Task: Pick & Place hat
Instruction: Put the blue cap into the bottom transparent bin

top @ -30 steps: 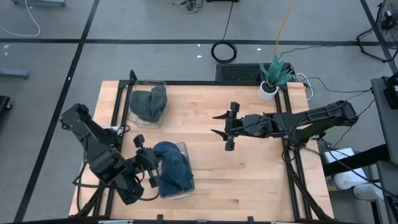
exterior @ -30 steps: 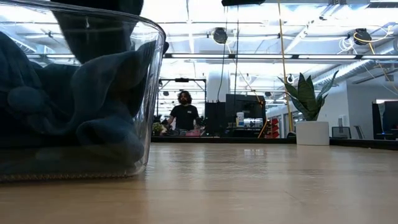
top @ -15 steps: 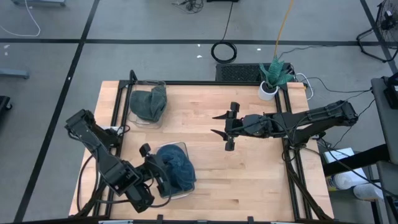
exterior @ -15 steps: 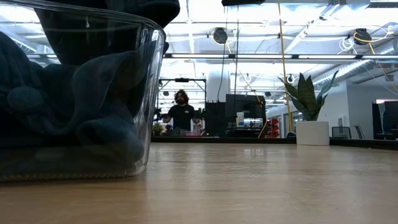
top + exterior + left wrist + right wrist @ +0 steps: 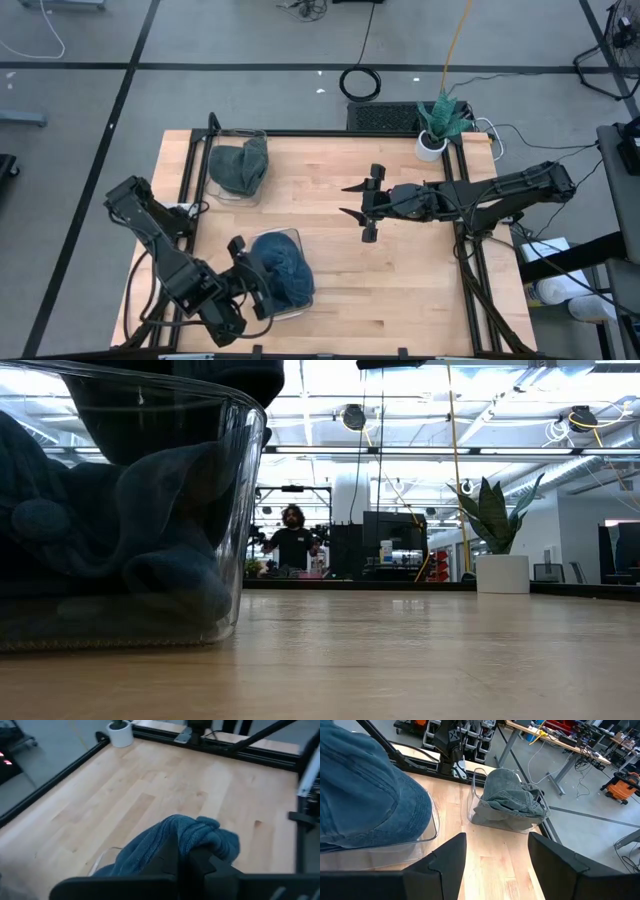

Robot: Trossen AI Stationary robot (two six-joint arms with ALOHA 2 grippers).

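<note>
A: What does the blue hat [image 5: 280, 268] look like?
B: Soft denim, crumpled into folds, sitting in the clear bin [image 5: 296, 240] at the table's [image 5: 400, 290] near left. The left gripper [image 5: 182, 851] has its fingers closed, pinching a fold at the top of it.
A: And the right gripper [image 5: 358, 204]?
B: Over mid-table, well apart from the hat, fingers spread and holding nothing.
A: Anything only one view gives?
B: The low view shows the hat through the bin wall, and a person [image 5: 292, 541] far off in the room. The right wrist view shows the grey-green hat [image 5: 512, 796] in the farther bin [image 5: 476, 800]; from above, the potted plant [image 5: 438, 122] stands at the far right corner
</note>
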